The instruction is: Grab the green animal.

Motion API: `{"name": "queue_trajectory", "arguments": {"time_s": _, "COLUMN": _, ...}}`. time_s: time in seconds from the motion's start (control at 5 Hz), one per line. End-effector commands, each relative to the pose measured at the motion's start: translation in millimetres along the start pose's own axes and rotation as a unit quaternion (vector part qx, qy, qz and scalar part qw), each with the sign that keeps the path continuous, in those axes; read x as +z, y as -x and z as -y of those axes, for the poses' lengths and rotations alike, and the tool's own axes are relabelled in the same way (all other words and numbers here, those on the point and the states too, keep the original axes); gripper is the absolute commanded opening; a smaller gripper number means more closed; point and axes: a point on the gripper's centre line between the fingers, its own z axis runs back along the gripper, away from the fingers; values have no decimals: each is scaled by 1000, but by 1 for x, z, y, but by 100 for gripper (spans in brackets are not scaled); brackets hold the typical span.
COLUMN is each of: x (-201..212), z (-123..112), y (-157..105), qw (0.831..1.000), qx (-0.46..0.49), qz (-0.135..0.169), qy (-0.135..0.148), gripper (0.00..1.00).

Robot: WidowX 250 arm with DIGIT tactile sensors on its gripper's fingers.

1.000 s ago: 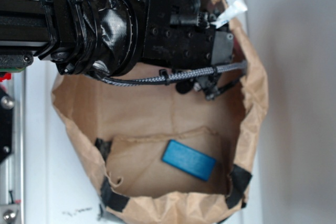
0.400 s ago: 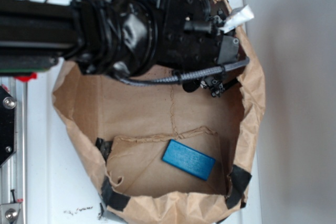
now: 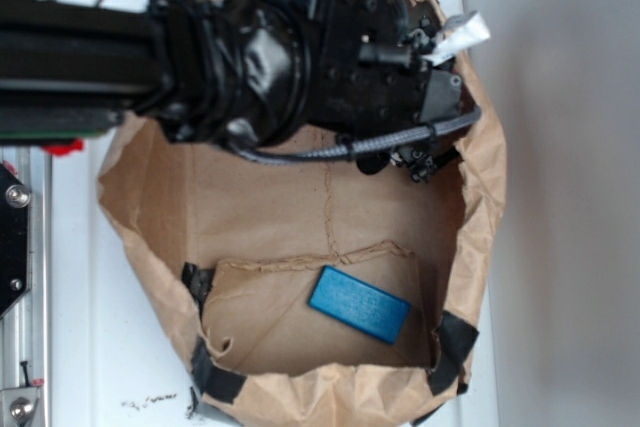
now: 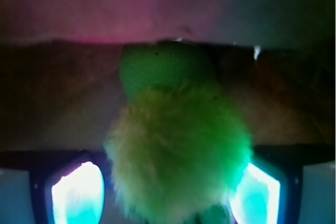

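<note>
Hand [image 4: 168, 192] spread wide, green animal [image 4: 176, 150] sits between its fingers [image 4: 73, 192], grip unclear. Arm at far right inside paper bag [image 3: 485, 197]; blue block [image 3: 360, 304] near.

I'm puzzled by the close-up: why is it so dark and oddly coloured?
Wrist view: dim and blurry inside the bag, with a pink-green tint; the green animal is soft-focused and the fingers glare cyan. Exterior view: evenly lit and sharp, blue block crisp.

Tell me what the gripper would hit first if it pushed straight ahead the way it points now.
Probably the green animal: in the wrist view its fuzzy body fills the space between the gripper fingers. Beyond it looks like the brown paper bag, though depth is unclear.
</note>
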Motion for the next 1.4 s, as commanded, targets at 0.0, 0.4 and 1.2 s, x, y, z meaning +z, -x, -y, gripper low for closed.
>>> {"name": "queue_trajectory", "arguments": {"time_s": 0.0, "x": 17, "z": 3, "y": -18, "qw": 999, "qx": -2, "qz": 33, "qy": 26, "gripper": 0}}
{"name": "queue_trajectory", "arguments": {"time_s": 0.4, "x": 14, "z": 5, "y": -17, "qw": 999, "qx": -3, "qz": 34, "qy": 20, "gripper": 0}}
{"name": "queue_trajectory", "arguments": {"time_s": 1.2, "x": 80, "z": -28, "y": -7, "qw": 994, "qx": -83, "qz": -34, "qy": 60, "gripper": 0}}
